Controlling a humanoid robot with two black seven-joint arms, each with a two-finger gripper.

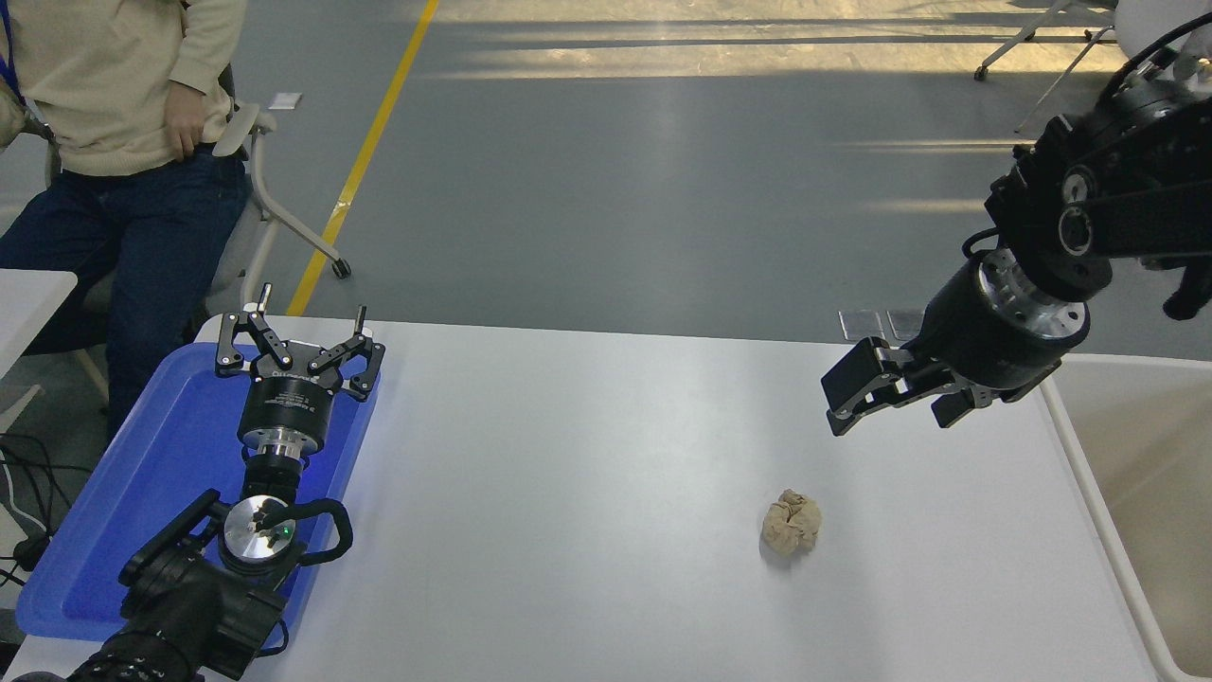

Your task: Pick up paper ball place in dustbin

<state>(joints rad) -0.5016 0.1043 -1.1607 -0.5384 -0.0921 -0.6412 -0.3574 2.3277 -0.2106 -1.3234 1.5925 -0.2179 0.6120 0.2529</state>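
The paper ball [792, 522], a tan crumpled wad, lies on the white table [568, 493] right of centre, toward the front. My right gripper [895, 403] hangs above the table, up and to the right of the ball and apart from it; its fingers look open with nothing between them. The dustbin [1089, 474], an off-white tub with a thick rim, stands at the table's right edge, partly cut off by the picture's edge. My left gripper [311, 308] is parked open over the blue tray at the lower left.
A flat blue tray [104, 530] lies at the table's left edge under the left arm. A person [123, 114] sits on a wheeled chair [284, 218] beyond the far left corner. Bare tabletop surrounds the ball.
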